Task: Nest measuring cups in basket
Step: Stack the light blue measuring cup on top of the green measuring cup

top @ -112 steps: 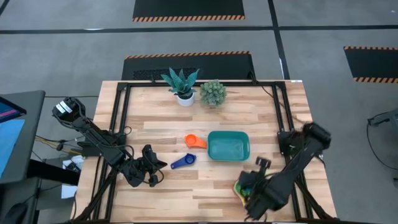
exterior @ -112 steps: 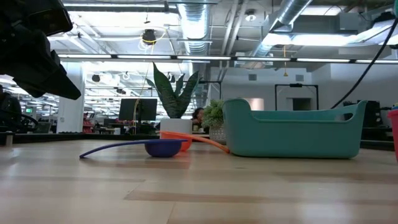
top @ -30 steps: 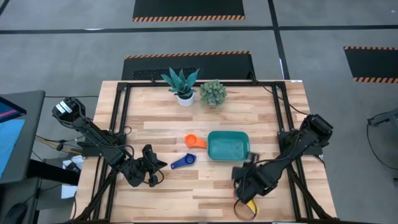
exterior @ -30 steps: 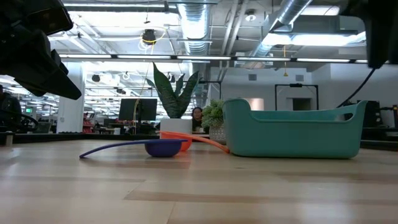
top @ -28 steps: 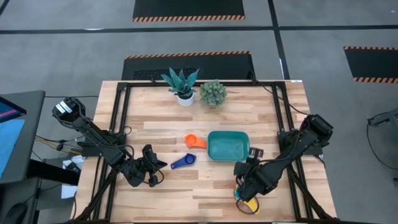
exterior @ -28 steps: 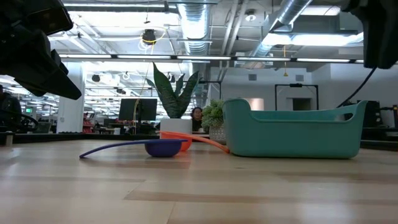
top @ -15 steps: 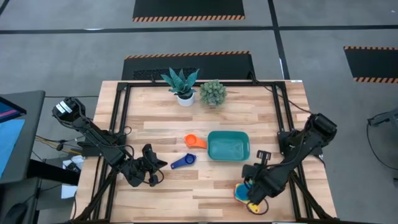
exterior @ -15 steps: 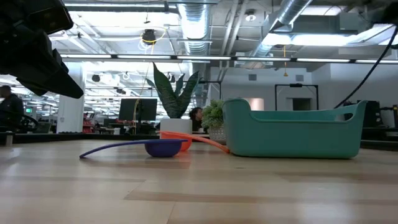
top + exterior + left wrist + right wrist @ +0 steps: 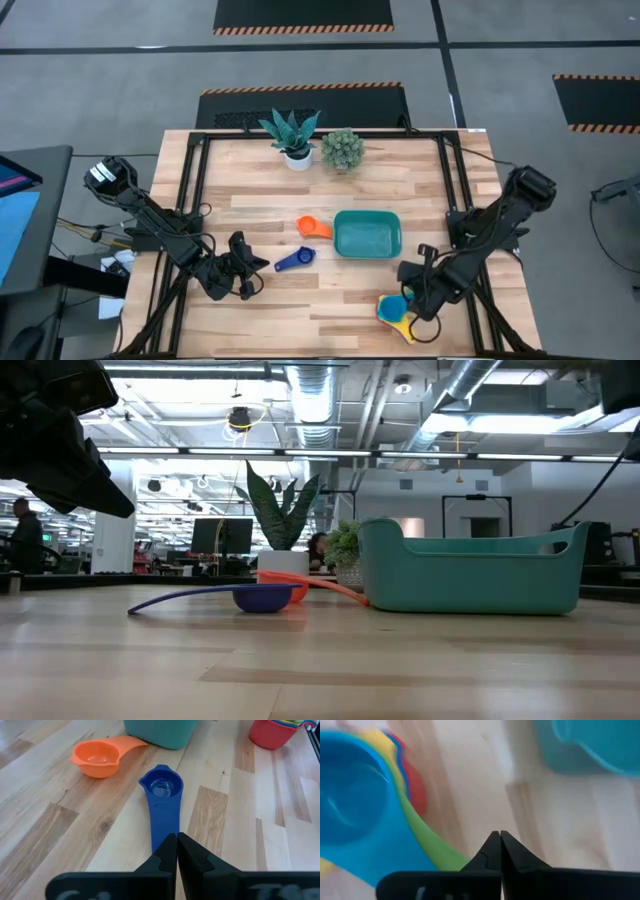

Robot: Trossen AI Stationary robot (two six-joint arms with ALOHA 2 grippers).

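Right gripper [image 9: 428, 296], fingers pressed together and empty, hung over the table's near right part just beside the nested stack of measuring cups [image 9: 395, 310], which sat on the wood apart from the teal basket [image 9: 367, 236], nearer the front edge. Left gripper [image 9: 177, 851] also pinched closed on nothing, waiting at the near left, its tips pointing at the dark blue cup [image 9: 162, 795]'s handle. Orange cup [image 9: 311, 227] lay just left of the basket.
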